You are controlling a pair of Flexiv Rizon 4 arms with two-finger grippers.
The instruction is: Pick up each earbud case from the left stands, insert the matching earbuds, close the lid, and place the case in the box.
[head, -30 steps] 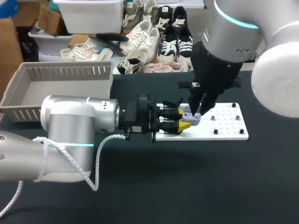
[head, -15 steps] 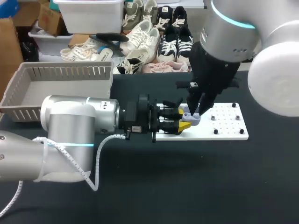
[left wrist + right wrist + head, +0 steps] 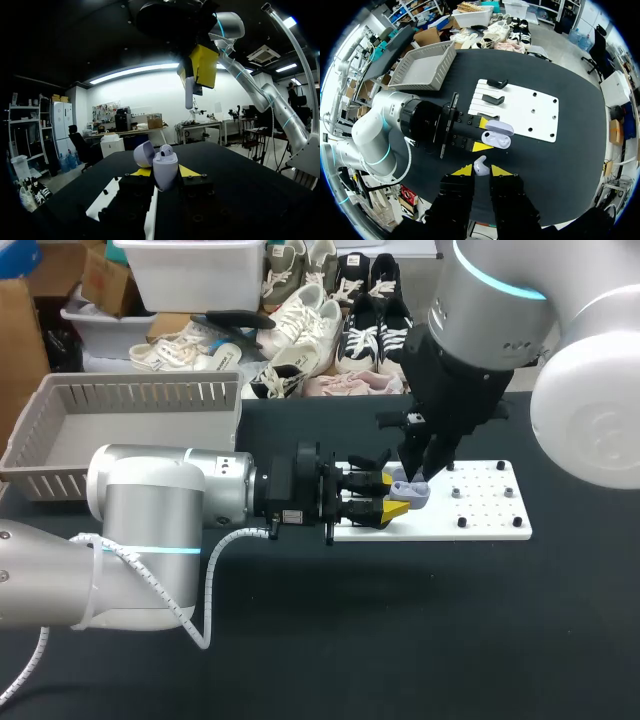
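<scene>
Our right gripper (image 3: 481, 170) pinches a white earbud (image 3: 480, 164) between its nearly closed tips, hanging just above the open lavender case (image 3: 498, 135). Our left gripper (image 3: 392, 495) clamps that case from both sides, lid swung back, over the near edge of the white board (image 3: 535, 110). The grey basket (image 3: 60, 430) sits well apart on our left.

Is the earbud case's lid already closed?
No: in the right wrist view the earbud case in the left end effector lies open, lid hinged back, the right end effector holding an earbud over it.
</scene>
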